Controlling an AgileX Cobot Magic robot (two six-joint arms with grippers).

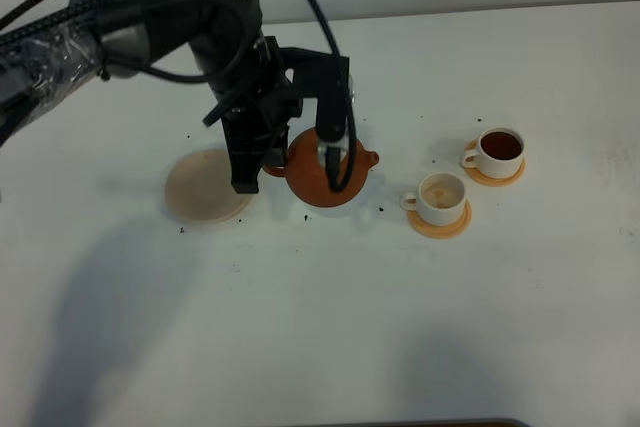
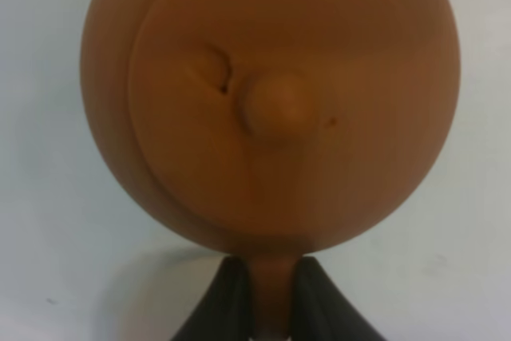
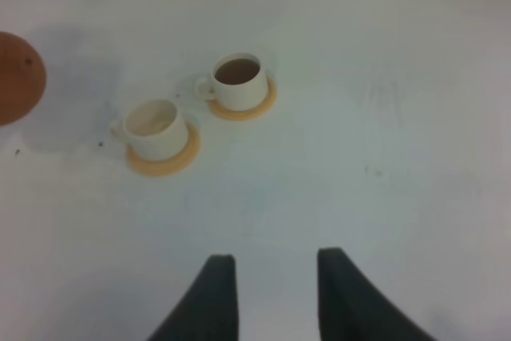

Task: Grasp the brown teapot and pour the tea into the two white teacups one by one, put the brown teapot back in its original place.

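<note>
Two claws — left claw point(image 2: 270, 293) clenched on smooth round clay teapot point(image 2: 271, 109) handle; right claw point(image 3: 274, 285) spread apart.

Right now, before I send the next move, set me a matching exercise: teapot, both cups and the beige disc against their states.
1 brown teapot
2 teacup nearer the teapot
3 farther teacup
4 beige disc

a holds dark tea
b nothing on it
c pale inside, no dark tea
d handle clamped in the left gripper

Pairs: 1-d, 2-c, 3-a, 4-b
</note>
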